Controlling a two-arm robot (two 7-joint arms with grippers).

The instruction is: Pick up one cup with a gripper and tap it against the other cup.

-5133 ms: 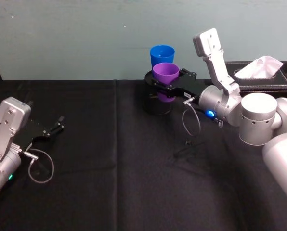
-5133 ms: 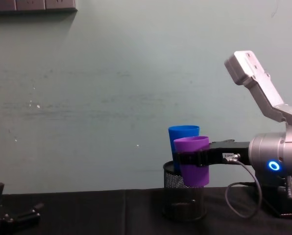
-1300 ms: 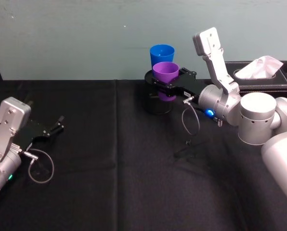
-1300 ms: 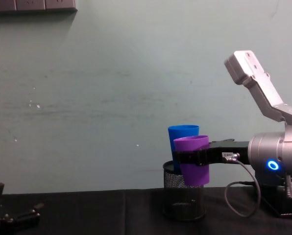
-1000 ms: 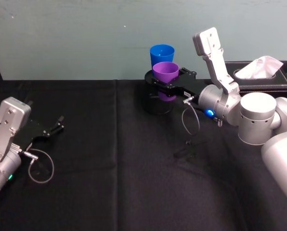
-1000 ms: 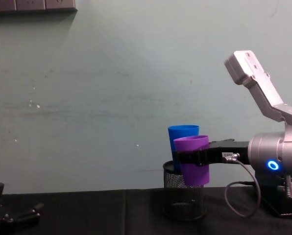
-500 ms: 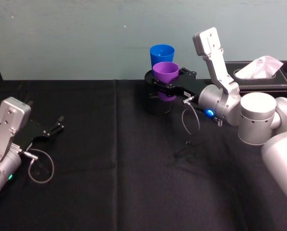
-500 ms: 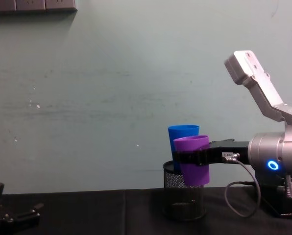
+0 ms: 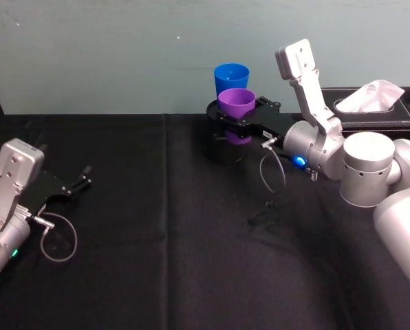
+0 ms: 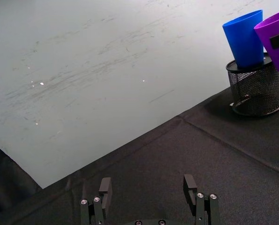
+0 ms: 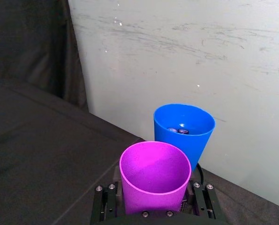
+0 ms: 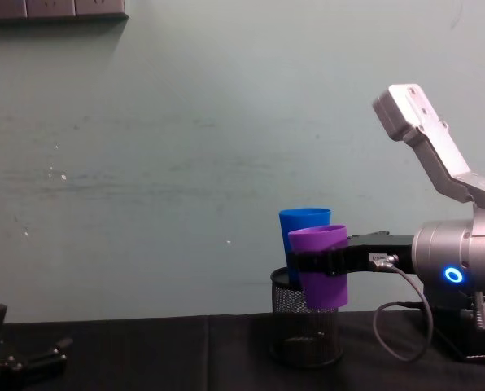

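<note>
Right gripper [image 12: 316, 262] is clamped across the mid-body of the purple cup [image 9: 236, 102], holding it clear of the black table [image 9: 157, 261]. The cup stands upright: long axis vertical, wide rim up. It sits just in front of the blue cup [image 9: 231, 75], which stands upright on top of the mesh pen holder [image 12: 306, 330]. Contact between the cups cannot be confirmed. Left gripper [image 10: 147, 187] rests low at the table's left, fingers spread wide.

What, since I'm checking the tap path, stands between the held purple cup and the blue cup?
Nothing visible. The right gripper holds the purple cup directly in front of the blue cup, which stands on top of the mesh holder. The left gripper is parked far left.
</note>
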